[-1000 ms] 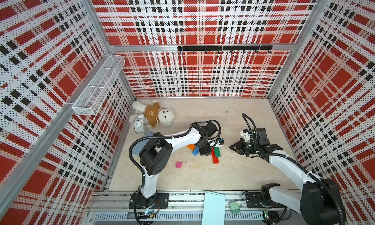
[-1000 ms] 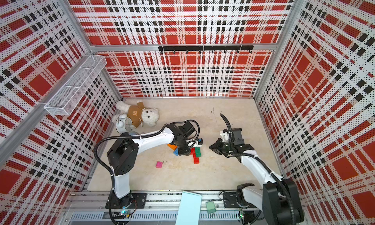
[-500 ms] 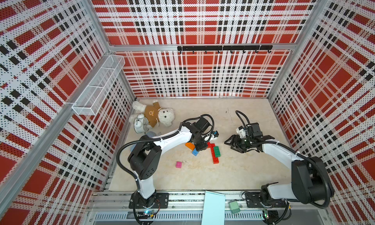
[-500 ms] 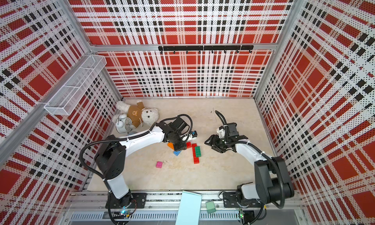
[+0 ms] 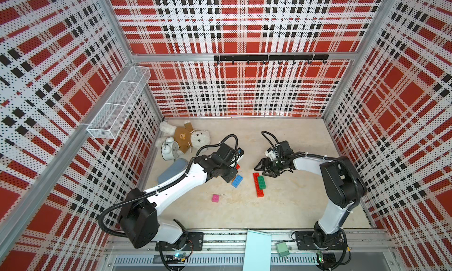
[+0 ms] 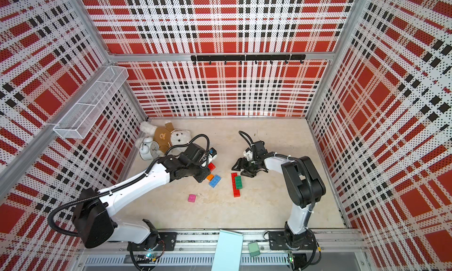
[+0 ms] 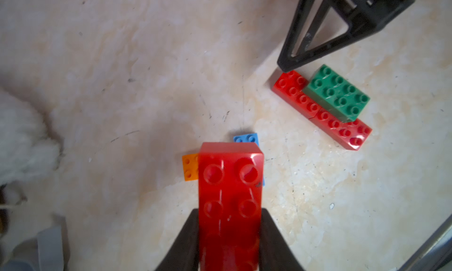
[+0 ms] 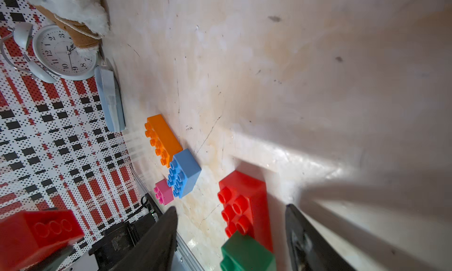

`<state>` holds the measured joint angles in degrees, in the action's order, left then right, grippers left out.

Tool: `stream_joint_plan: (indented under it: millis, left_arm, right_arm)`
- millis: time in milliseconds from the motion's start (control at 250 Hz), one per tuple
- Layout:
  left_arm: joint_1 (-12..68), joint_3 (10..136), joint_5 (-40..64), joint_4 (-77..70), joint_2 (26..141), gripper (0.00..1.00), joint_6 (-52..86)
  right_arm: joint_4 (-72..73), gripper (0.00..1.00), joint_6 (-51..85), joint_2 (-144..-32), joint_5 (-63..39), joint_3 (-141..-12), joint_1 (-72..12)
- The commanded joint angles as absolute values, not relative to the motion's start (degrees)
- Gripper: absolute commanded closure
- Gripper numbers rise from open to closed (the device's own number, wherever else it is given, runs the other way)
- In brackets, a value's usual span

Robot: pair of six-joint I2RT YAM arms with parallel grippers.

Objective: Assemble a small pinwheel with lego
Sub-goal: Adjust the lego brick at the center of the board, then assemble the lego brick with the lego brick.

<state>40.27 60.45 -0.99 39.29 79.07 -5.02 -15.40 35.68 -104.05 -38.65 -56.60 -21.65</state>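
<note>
My left gripper (image 7: pixel 230 213) is shut on a red lego brick (image 7: pixel 230 184), held well above the floor over the orange brick (image 7: pixel 190 167) and blue brick (image 7: pixel 245 137). In both top views this gripper (image 5: pixel 234 166) (image 6: pixel 208 167) is left of the centre. Two red bricks (image 5: pixel 258 188) lie end to end with a green brick (image 5: pixel 261 182) on top. My right gripper (image 8: pixel 230 207) is open; its fingers stand wide on either side of the far end of that red row (image 8: pixel 247 191). A pink square brick (image 5: pixel 215 198) lies alone nearer the front. No pinwheel shows.
A teddy bear (image 5: pixel 188 137), a white alarm clock (image 5: pixel 170 150) and a blue-grey pad (image 5: pixel 172 173) sit at the back left by the wall. A wire basket (image 5: pixel 119 103) hangs on the left wall. A pale blue sheet (image 5: pixel 256 250) leans at the front rail.
My right gripper has opened and moved left, up to the far end of the red and green bricks. My left gripper has drawn back to the left with the red brick.
</note>
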Motion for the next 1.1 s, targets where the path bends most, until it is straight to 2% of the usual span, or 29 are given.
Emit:
stream_joint_plan:
  millis: [0,196,372,532,700,892,1096]
  left_arm:
    - [41.3,58.4,-0.1,38.9,74.7,0.75,-2.2]
    - [47.5,58.2,3.2,37.3,77.2,0.74,-5.3]
    - [52.0,62.3,6.9,37.5,85.0,0.75,-11.5]
    - [51.1,67.0,11.5,39.7,93.3,0.76,-19.4]
    - [49.1,72.5,11.2,44.7,100.9,0.77,-26.1]
    - [44.7,75.7,13.1,45.9,103.7,0.77,-28.6]
    - [44.1,79.3,14.2,48.4,107.0,0.77,-30.8]
  right_arm:
    - [-11.6,0.31,37.3,-105.2,-41.0,-57.7,-22.2]
    - [-7.9,0.30,39.1,-103.6,-44.3,-56.9,-21.3]
    - [-10.3,0.32,40.0,-98.4,-40.8,-53.7,-15.3]
    - [-14.7,0.31,37.5,-91.5,-40.3,-50.1,-12.1]
    - [-18.0,0.29,36.0,-84.5,-40.4,-45.6,-10.1]
    - [-21.8,0.27,34.0,-79.0,-40.9,-43.0,-7.5]
    - [-24.6,0.27,33.0,-76.2,-40.6,-42.8,-6.8]
